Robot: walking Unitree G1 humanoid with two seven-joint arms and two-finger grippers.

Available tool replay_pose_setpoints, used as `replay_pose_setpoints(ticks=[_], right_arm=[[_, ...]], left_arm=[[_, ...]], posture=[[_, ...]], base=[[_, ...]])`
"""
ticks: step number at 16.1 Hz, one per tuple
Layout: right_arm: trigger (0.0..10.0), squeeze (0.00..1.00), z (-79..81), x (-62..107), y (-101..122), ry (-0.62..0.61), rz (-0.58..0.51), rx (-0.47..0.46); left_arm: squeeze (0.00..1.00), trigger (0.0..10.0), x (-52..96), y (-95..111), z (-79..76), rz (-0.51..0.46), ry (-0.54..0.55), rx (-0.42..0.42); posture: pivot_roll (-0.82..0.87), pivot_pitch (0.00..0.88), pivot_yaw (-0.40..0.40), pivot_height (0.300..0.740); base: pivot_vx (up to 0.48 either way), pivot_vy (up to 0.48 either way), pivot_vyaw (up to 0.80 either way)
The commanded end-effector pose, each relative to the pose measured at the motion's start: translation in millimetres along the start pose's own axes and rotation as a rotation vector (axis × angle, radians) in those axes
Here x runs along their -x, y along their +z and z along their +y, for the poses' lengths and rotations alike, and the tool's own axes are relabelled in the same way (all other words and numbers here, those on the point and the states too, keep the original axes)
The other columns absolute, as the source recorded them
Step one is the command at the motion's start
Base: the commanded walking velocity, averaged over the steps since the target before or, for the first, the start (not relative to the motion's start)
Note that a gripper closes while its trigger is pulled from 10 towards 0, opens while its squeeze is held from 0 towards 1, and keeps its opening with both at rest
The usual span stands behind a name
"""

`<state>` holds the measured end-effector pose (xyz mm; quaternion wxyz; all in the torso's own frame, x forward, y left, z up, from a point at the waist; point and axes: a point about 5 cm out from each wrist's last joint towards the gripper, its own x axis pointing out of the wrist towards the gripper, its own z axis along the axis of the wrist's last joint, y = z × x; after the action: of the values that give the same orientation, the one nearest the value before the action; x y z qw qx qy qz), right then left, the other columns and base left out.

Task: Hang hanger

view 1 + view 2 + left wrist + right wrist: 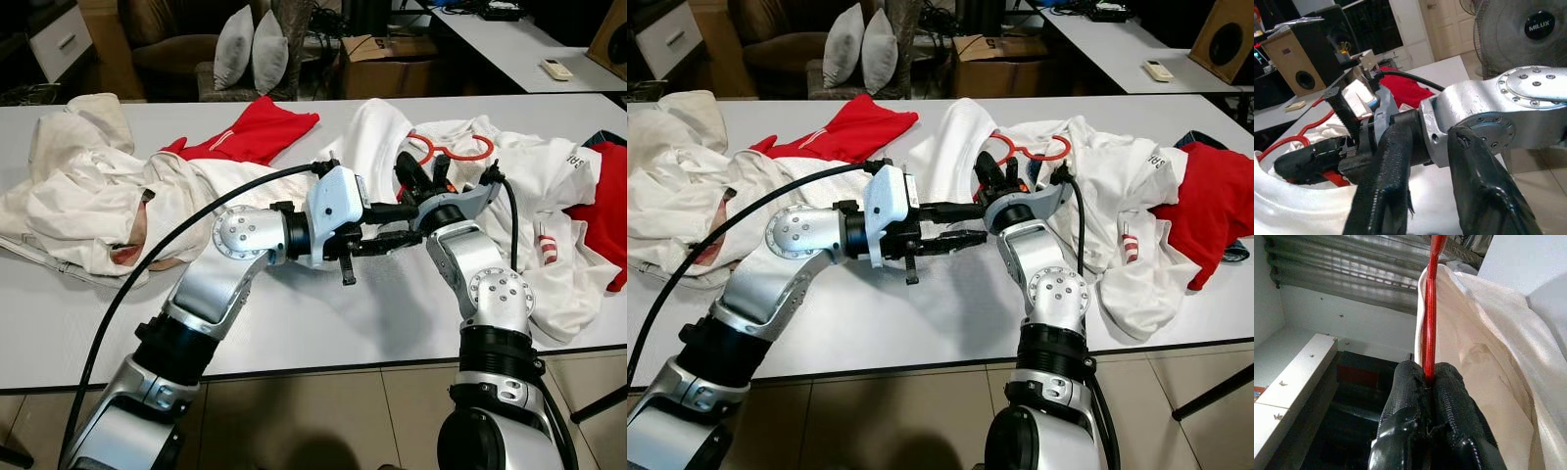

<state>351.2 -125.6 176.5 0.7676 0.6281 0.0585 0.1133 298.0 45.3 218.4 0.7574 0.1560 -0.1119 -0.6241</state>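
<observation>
Red hanger [1430, 308] sits pinched in my closed right pincer [1427, 377] with my open left pincer [392, 227] beside it, so lifting it with the white shirt [534, 181] on it comes next.

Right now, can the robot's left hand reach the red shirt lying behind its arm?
Probably yes. The left gripper is open and holding nothing, and the red shirt lies uncovered on the table. It points toward the right gripper, so the arm would need to swing back.

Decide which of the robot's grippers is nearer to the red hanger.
Right. The right gripper has its fingers shut on the red hanger. The left gripper hovers open beside the right wrist, short of the hanger.
</observation>
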Motion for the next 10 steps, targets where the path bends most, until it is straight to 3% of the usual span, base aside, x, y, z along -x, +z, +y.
replay_pose_setpoints(ticks=[1, 3, 5, 6, 7, 8, 10], right_arm=[[10.0, 0.00, -1.9, 4.9, -4.0, 0.020, 0.016, -0.023], [10.0, 0.00, -3.1, 16.8, -0.7, 0.085, 0.051, -0.014], [10.0, 0.00, -1.4, 31.3, 5.2, 0.166, 0.058, 0.013], [10.0, 0.00, 2.3, 43.3, 9.2, 0.234, 0.069, 0.057], [10.0, 0.00, 7.6, 53.2, 10.6, 0.299, 0.090, 0.099], [10.0, 0.00, 20.1, 71.4, 8.1, 0.417, 0.141, 0.164], [10.0, 0.00, 27.2, 83.6, 2.2, 0.481, 0.193, 0.200]], left_arm=[[1.00, 10.0, 7.9, 1.7, 5.3, -0.003, 0.043, 0.000], [1.00, 10.0, 30.6, 0.5, 28.4, 0.017, 0.241, 0.001], [1.00, 10.0, 57.3, -7.6, 43.6, 0.060, 0.421, 0.060], [0.80, 10.0, 79.7, -17.4, 48.5, 0.103, 0.542, 0.134], [0.09, 10.0, 97.1, -27.5, 47.9, 0.142, 0.625, 0.186], [0.00, 10.0, 121.6, -45.4, 36.2, 0.204, 0.730, 0.282], [0.00, 10.0, 134.1, -54.2, 21.4, 0.228, 0.768, 0.350]], posture=[[-0.18, 0.000, 0.007, 0.740], [-0.17, 0.000, 0.005, 0.740], [-0.17, 0.000, 0.011, 0.740], [-0.17, 0.000, 0.015, 0.740], [-0.17, 0.000, 0.019, 0.740], [-0.17, 0.000, 0.024, 0.740], [-0.17, 0.000, 0.024, 0.740]], base=[[0.000, 0.000, 0.00], [0.000, 0.000, 0.00], [0.000, 0.000, 0.00], [0.000, 0.000, 0.00], [0.000, 0.000, 0.00], [0.000, 0.000, 0.79], [0.000, 0.000, 0.79]])
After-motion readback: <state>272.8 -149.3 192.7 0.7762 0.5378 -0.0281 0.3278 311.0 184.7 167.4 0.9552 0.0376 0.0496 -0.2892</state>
